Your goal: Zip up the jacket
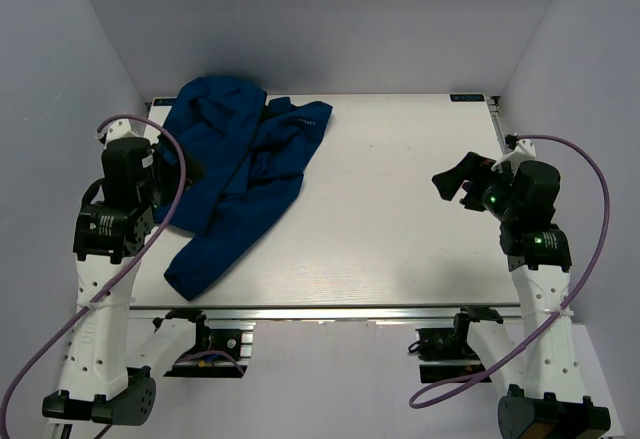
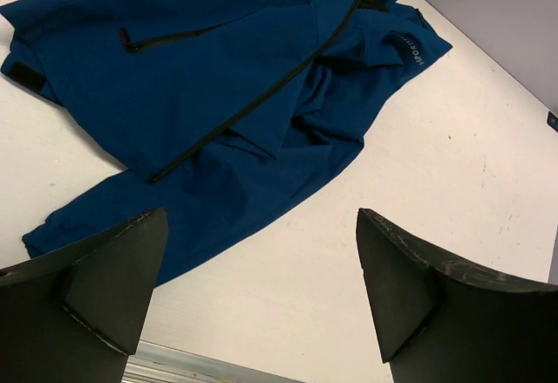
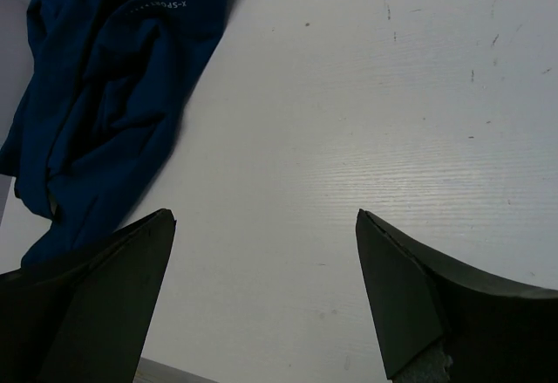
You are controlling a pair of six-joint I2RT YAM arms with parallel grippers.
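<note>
Control: Where is the jacket (image 1: 240, 174) sitting?

Operator: I see it crumpled on the far left part of the bench (image 1: 420, 219), blue cloth folded over itself. One sleeve trails down towards the near edge. From my left wrist camera, the dark zipper line (image 2: 261, 95) runs diagonally across the front. I cannot tell how far it is closed.

Control: Any markings?

Operator: Small pale lettering (image 2: 411, 50) lies on the flap nearest the middle of the bench. I catch it from the right wrist camera too, though I cannot read it.

Control: And the arms?

Operator: My left arm (image 1: 125, 194) stands just beside the jacket's left edge. Its jaws are wide apart, and the fingers (image 2: 113, 270) frame the sleeve and bare bench. My right arm (image 1: 525, 209) is over the right side, well apart from the cloth. Its jaws are also spread wide, with the fingers (image 3: 410, 296) above bare bench and the jacket off to their left.
</note>
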